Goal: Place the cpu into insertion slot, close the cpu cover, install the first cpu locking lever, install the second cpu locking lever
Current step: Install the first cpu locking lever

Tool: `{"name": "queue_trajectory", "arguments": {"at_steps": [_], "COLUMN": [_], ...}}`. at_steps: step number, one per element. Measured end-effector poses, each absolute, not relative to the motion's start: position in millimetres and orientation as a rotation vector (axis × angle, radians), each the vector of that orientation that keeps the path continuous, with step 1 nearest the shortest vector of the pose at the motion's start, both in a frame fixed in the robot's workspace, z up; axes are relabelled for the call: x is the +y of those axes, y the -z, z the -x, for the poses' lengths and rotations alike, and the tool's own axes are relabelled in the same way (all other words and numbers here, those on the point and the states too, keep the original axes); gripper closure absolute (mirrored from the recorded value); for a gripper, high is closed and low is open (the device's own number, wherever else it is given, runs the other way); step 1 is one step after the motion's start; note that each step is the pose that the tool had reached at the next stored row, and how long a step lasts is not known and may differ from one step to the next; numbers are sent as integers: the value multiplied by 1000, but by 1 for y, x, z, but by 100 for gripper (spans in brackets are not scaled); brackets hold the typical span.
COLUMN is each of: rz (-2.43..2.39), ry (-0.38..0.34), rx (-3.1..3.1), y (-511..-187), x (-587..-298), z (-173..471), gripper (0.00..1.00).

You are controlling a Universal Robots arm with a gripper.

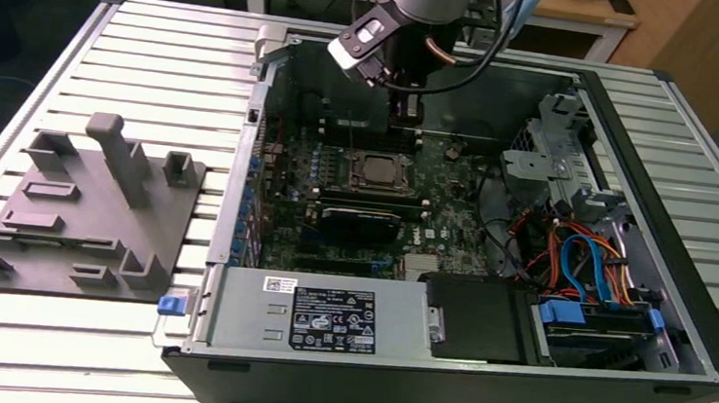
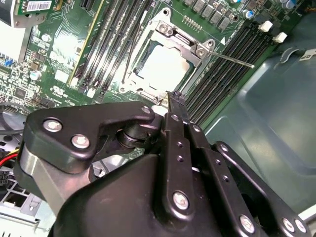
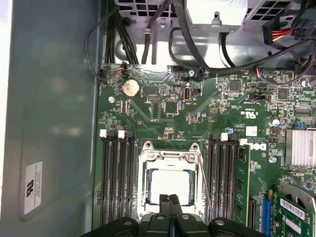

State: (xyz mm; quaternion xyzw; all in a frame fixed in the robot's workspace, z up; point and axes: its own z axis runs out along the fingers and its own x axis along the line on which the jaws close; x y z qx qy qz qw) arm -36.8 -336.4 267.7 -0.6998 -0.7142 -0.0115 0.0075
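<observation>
Already the cpu (image 3: 170,183) lies under the lowered cpu cover (image 3: 170,157) on the green board (image 3: 148,123); the gripper (image 3: 169,198), fingers pressed together and holding nothing, hovers over the cover's edge.

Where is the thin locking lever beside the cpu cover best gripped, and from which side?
Near its free end, from above: the locking lever is a thin bare rod slanting out from the cpu cover over the memory slots, apparently raised clear of them.
</observation>
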Motion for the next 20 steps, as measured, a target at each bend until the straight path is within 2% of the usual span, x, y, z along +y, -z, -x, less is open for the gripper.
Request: {"name": "queue_trajectory", "arguments": {"at_steps": [20], "rz": [2149], "ry": [35], "rx": [-2271], "y": [-272], "x": [-336], "z": [37], "gripper": [90]}}
